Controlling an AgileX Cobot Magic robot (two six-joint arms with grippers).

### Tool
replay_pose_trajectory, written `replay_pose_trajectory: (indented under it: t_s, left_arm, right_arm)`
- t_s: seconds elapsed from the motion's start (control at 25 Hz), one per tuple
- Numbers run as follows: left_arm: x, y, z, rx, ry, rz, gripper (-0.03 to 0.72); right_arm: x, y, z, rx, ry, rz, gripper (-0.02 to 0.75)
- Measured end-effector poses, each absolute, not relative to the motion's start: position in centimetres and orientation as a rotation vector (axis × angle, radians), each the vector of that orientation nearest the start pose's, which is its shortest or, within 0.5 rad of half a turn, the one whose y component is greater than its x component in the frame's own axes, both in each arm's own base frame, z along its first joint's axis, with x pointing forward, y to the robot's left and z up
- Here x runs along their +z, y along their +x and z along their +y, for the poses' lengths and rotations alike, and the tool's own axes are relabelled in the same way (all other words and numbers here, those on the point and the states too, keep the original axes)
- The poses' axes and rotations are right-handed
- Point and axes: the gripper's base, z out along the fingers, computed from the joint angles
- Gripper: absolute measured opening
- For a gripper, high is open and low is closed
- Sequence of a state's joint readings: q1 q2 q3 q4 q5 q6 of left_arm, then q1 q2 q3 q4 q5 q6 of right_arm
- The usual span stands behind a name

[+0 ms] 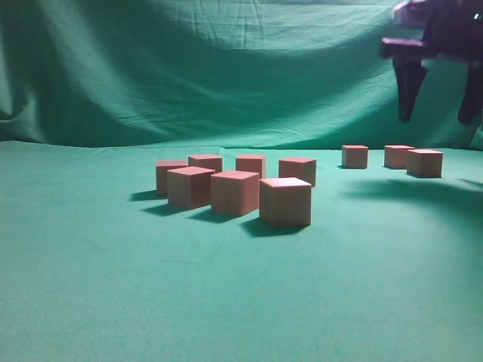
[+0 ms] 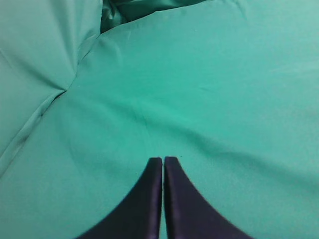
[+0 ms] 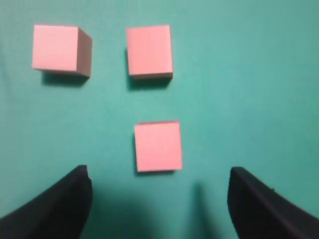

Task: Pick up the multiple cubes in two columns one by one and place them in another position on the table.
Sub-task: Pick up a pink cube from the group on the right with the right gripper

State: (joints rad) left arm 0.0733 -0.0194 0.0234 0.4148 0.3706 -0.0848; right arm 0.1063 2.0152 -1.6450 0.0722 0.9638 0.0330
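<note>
Seven cubes (image 1: 285, 200) left in two columns mid-table (image 1: 90, 286), three more far right. Probably light, stiff, matte, not slippery; best pinched on opposite flat sides. Right gripper (image 1: 438, 94) hanging wide open, empty, above those three. Left gripper (image 2: 163, 164) clenched, empty.

Seven cubes (image 1: 238, 192) cluster mid-table (image 1: 90, 302); three more cubes (image 1: 398, 157) lie far right.

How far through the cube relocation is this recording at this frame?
Done: three cubes sit apart at the far right of the table. In hand: nothing; the right gripper hangs open above them, and the left gripper is shut and empty. Left: seven cubes remain in two columns at centre.
</note>
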Motion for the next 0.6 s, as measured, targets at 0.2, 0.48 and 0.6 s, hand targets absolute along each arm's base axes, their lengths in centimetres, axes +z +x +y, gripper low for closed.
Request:
replay_pose_trajectory:
  t_s: [0.2,0.48,0.6]
  left_arm:
    - [17.6,5.1,1.7,0.399,0.109,1.842,0.0]
    - [17.6,5.1,1.7,0.399,0.109,1.842,0.0]
    - [17.6,5.1,1.7,0.399,0.109,1.842,0.0]
  right_arm:
    - [19.8,44.3,5.3,0.129,-0.079,2.804,0.515]
    - [16.5,45.2,5.4,0.123,-0.088,2.825,0.515]
    - [16.5,45.3,5.4,0.123,-0.089,2.818,0.371]
